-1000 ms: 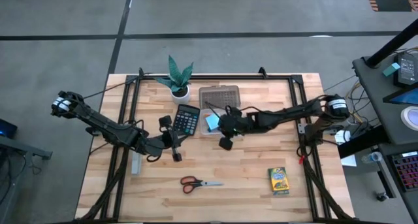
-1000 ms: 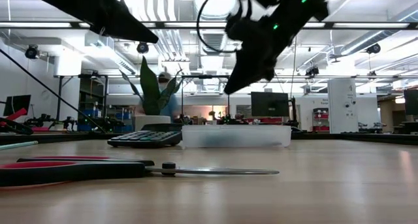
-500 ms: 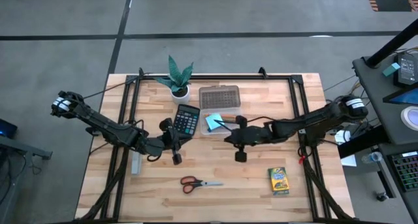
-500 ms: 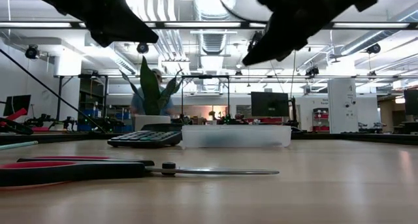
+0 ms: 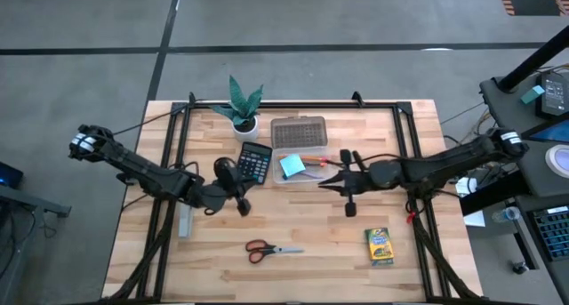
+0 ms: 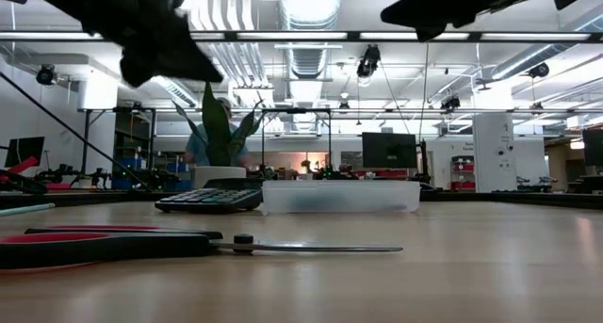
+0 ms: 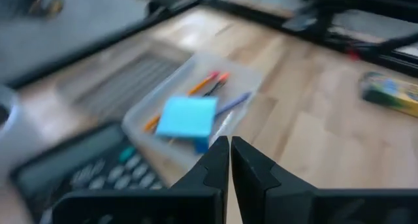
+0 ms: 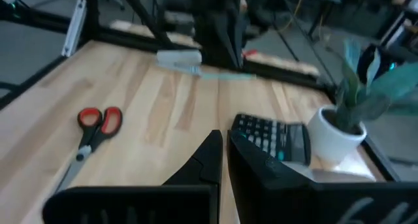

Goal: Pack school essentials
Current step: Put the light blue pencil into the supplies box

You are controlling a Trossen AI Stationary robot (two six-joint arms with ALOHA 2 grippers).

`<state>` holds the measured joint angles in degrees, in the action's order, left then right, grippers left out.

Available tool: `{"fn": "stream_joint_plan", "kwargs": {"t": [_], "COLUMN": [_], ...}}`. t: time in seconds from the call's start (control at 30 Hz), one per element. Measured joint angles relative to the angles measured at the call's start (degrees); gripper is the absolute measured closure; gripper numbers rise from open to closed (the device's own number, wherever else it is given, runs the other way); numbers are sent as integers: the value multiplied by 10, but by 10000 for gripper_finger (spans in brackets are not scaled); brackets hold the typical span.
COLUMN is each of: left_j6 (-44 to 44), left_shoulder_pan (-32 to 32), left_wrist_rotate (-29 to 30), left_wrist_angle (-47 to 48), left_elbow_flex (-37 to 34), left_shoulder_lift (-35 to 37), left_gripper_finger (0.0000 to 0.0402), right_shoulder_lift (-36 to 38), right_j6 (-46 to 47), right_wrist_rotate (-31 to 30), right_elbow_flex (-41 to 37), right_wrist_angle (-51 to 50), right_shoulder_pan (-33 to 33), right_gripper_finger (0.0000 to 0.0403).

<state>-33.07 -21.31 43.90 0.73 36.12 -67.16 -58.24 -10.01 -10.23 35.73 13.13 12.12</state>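
Note:
A clear plastic box (image 5: 298,165) stands mid-table. In it lie a light-blue note pad (image 7: 188,117) and thin pens (image 7: 209,83). Red-handled scissors (image 5: 271,249) lie flat toward the near edge, and a yellow-green crayon box (image 5: 380,245) lies flat at the near right. My left gripper (image 5: 242,191) hovers shut and empty just left of the clear box, beside a calculator (image 5: 254,163). My right gripper (image 5: 323,186) hovers shut and empty just right of the box, pointing toward the table's left. Both hang well above the tabletop in the low view.
The box's grey lid (image 5: 298,130) lies behind it. A potted plant (image 5: 242,105) stands at the far edge. A pale grey bar (image 5: 184,220) lies at the left. A black frame (image 5: 409,145) runs along the table's sides. Bare wood shows between the scissors and the crayon box.
My right gripper has drawn back from over the clear box toward the table's right edge, rising well up and rolling about its own axis. My left gripper has rolled in place. Both have stayed shut.

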Motion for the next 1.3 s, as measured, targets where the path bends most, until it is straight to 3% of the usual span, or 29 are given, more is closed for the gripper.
{"fn": "stream_joint_plan", "kwargs": {"t": [0.17,0.3,0.4,0.8,1.3], "left_j6": [-241,-439,-508,-549,-561], "left_shoulder_pan": [44,90,115,203,244], "left_wrist_rotate": [-44,-183,-269,-323,-319], "left_wrist_angle": [165,328,418,628,656], "left_elbow_flex": [1,3,3,9,40], "left_shoulder_lift": [0,-6,-22,-107,-265], "left_gripper_finger": [401,401,401,401,401], "right_shoulder_lift": [36,49,56,68,68], "right_j6": [-13,-27,-42,-46,-50], "right_wrist_rotate": [2,1,1,2,2], "right_elbow_flex": [-33,-61,-68,-55,-55], "right_wrist_angle": [19,46,74,40,36], "right_shoulder_pan": [0,-2,-6,-9,-9], "right_gripper_finger": [390,390,390,390,390]}}
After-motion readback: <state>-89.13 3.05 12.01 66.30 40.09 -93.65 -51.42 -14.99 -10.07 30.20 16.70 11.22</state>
